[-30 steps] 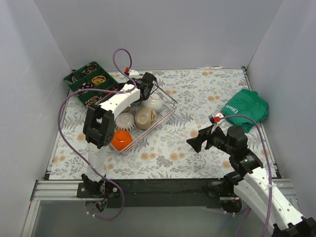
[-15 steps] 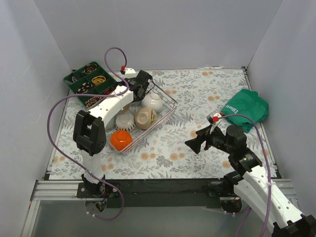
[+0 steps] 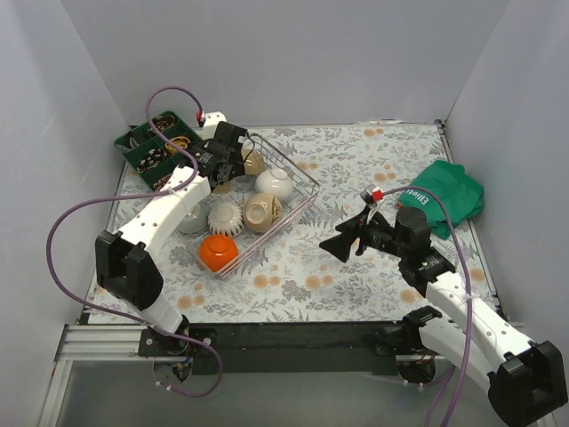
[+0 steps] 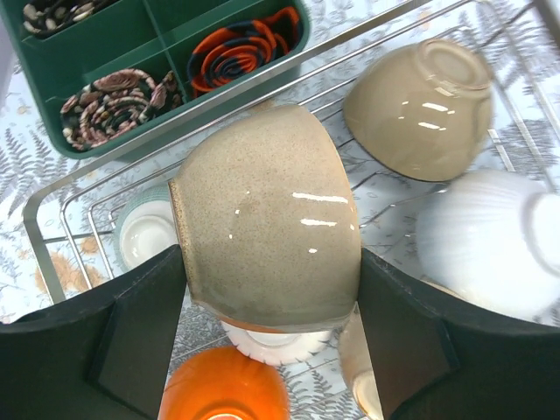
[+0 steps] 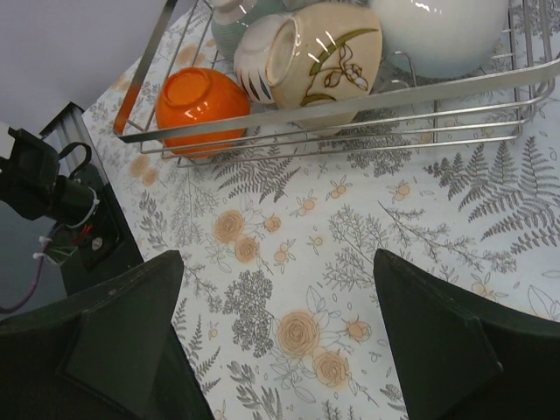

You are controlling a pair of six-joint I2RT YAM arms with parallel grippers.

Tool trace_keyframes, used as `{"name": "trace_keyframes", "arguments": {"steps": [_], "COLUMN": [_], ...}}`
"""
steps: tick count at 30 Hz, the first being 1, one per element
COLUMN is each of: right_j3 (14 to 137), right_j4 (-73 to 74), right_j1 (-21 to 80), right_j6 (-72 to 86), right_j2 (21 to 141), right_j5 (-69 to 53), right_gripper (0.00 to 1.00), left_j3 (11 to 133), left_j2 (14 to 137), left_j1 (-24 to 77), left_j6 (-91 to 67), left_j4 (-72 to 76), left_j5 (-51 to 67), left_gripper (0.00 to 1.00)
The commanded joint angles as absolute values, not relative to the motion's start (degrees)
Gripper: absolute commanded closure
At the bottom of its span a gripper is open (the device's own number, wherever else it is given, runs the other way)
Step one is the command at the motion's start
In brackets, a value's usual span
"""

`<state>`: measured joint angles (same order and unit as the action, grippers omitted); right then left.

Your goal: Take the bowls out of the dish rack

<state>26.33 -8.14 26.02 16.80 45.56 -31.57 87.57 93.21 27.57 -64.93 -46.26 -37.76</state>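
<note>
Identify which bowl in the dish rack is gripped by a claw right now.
The speckled beige bowl, held by the left claw; the orange bowl and white bowl lie free in the dish rack.

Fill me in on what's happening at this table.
The left gripper has its fingers clamped on either side of a speckled beige bowl and holds it over the far left corner of the dish rack. Other bowls lie in the rack, among them an orange bowl, a white bowl and a floral bowl. The right gripper hangs open and empty over the flowered tablecloth, to the right of the rack.
</note>
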Motion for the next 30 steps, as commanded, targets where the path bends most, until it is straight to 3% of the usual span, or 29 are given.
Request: {"name": "trace_keyframes", "arguments": {"steps": [1,9,30], "right_j3": [29.79,31.64,44.9], "right_j4": [-22.22,-38.48,-58.88], "right_j1": [27.07,28.48,28.48], "right_j6": [22.32,29.69,44.3], "right_j2": [50.34,60.71,87.52], "right_j5": [-34.54,-35.51,-33.4], "right_gripper": [0.02,0.05,0.15], "left_j3": [87.63,87.45,87.89], "left_j2": [86.84,83.68,77.35], "left_j1": [27.42,27.42,29.53], "left_j6": [-61.88,-61.0,-57.13], "left_j4": [-40.26,-39.64,-34.55], "left_j5": [-33.06,-24.27,6.32], "left_gripper": [1.0,1.0,1.0]}}
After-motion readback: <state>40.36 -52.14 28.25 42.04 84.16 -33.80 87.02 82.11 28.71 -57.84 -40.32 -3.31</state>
